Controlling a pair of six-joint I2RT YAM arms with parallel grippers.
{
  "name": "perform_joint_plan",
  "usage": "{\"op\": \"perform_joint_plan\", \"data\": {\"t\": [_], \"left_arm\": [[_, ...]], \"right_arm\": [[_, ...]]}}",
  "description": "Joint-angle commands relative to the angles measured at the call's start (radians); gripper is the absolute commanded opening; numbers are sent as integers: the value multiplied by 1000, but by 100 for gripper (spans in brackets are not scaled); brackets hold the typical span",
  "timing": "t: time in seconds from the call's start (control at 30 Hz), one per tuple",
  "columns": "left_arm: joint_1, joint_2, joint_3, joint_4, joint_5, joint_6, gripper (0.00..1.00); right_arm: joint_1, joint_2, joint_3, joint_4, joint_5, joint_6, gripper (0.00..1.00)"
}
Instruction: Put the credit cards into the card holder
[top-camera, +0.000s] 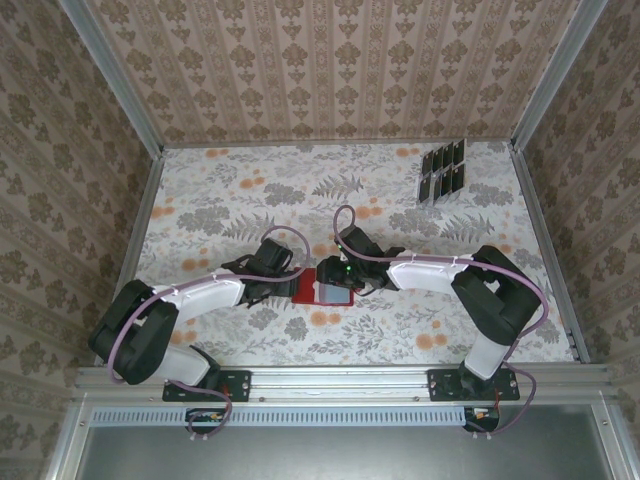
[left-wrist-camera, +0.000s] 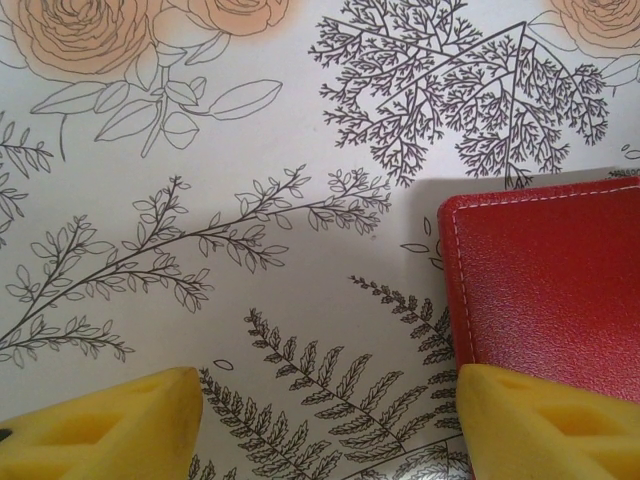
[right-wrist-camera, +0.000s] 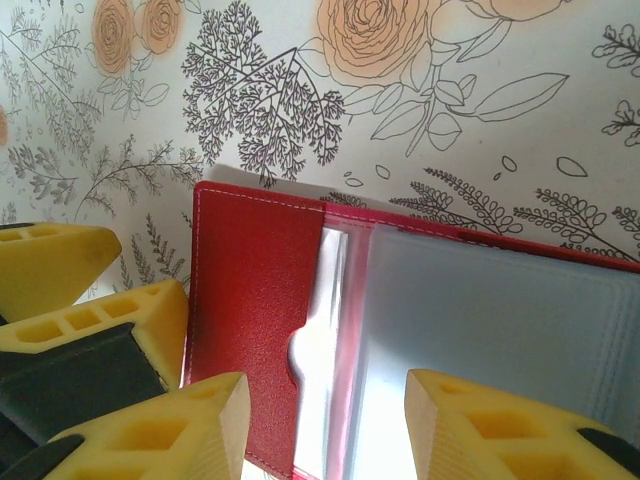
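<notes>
The card holder (top-camera: 312, 288) lies opened flat on the floral counter (top-camera: 220, 200), near its middle and somewhat toward the near edge.

Top external view: the left pincer (top-camera: 290, 287) meets the holder's left edge. The right pincer (top-camera: 340, 283) sits over its right half. The two arms converge on it from either side. The credit cards (top-camera: 443, 170) stand grouped in two short rows at the far right of the counter, well apart from the holder and from both pincers.

Left wrist view: the holder's red, grained cover, with pale stitching along its border, occupies the right side. The left pincer is spread. One yellow finger (left-wrist-camera: 100, 435) sits over bare counter at lower left, and the other (left-wrist-camera: 545, 425) overlaps the holder's left edge. Printed counter shows between them, and the pincer grips nothing. Whether the overlapping finger presses on the cover cannot be told.

Right wrist view: the holder lies open, with a red inner flap (right-wrist-camera: 255, 330) bearing a rounded notch on the left and a clear pocket (right-wrist-camera: 500, 310) on the right. The right pincer is spread, its two yellow fingers (right-wrist-camera: 150, 430) at the bottom edge. One finger is over the red flap and the other over the clear pocket; contact cannot be confirmed. The left pincer's fingers appear at the left, one of them just beside the holder's left edge.
</notes>
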Motion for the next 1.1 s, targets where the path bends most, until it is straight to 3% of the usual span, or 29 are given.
{"op": "perform_joint_plan", "data": {"t": [0.0, 0.37, 0.83, 1.07], "left_arm": [[3, -5, -10, 1, 5, -7, 70], [2, 0, -7, 7, 11, -3, 70], [3, 1, -9, 6, 6, 3, 70], [4, 2, -18, 21, 12, 6, 70]], "right_arm": [[0, -27, 5, -17, 3, -7, 47], [-14, -57, 30, -160, 65, -109, 48], [-19, 28, 41, -140, 58, -115, 48], [-17, 70, 35, -17, -25, -39, 48]]}}
